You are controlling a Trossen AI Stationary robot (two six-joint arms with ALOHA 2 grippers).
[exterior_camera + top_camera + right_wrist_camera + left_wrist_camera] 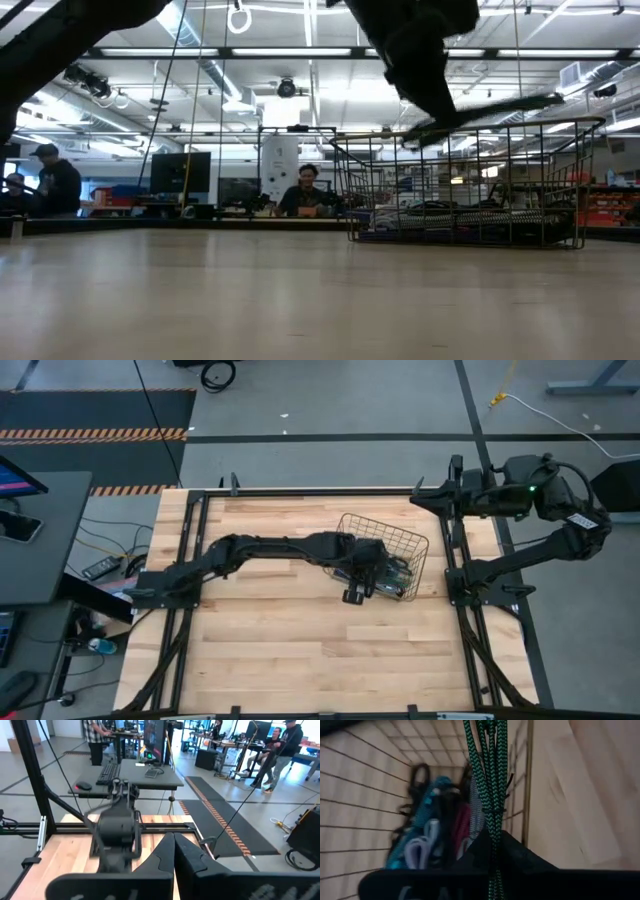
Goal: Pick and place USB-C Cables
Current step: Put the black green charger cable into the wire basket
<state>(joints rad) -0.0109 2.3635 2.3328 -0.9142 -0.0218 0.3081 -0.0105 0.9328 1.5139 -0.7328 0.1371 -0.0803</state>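
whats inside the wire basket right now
Bundled cables in teal, grey, red and black lie inside the basket. The left gripper holds a green cable, hiding whatever lies beneath.

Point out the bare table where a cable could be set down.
Bare wood table lies open nearer than the left arm and basket, and between them and the far rail. Crowded: the basket, full of cables, with the left end effector holding a green cable.

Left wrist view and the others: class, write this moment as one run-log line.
left tool: over basket, shut on green cable | other cables: in basket | right tool: shut, parked at table edge
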